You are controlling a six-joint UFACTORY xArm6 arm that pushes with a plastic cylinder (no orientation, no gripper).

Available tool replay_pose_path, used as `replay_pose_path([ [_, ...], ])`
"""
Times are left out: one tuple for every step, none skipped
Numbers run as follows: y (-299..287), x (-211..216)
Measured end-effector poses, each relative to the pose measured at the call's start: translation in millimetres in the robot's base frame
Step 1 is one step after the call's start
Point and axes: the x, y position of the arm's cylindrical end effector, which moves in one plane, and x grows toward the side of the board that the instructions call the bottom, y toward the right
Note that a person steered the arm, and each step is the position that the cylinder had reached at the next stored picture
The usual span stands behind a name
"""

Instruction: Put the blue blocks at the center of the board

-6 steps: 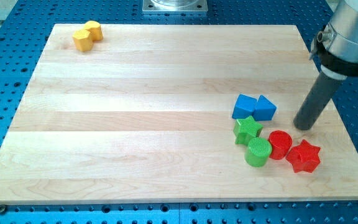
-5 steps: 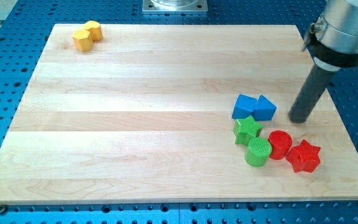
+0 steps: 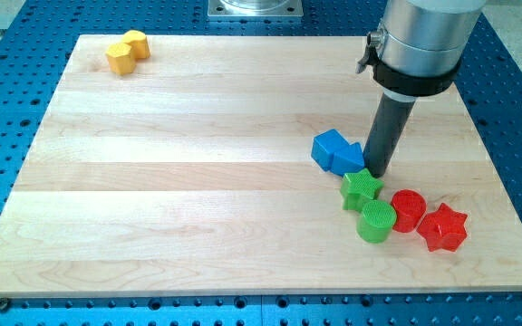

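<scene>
The two blue blocks (image 3: 337, 152) are pushed together right of the middle of the board (image 3: 198, 181). My tip (image 3: 375, 172) is pressed against their right side. The middle is not reached yet.

I have one camera only, looking down at a slant from above the near edge of the bench (image 3: 198, 199), so the wooden board's far edge sits at the view's top and its sides narrow toward it. It stands far enough back to hold the whole board plus a rim of blue perforated base (image 3: 515, 109) on every side, with a grey metal mount (image 3: 256, 8) cut off at the top. My arm's housing (image 3: 420, 41) enters from the view's upper right, cropped by the frame.
</scene>
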Motion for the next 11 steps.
replay_pose_path([
  [-13,-9],
  [-33,-20],
  [-59,-30],
  [-89,-40],
  [-105,-45],
  [-29,-33],
  [-8,18],
  [-38,20],
  [-63,9],
  [-91,-9],
  [-119,-17],
])
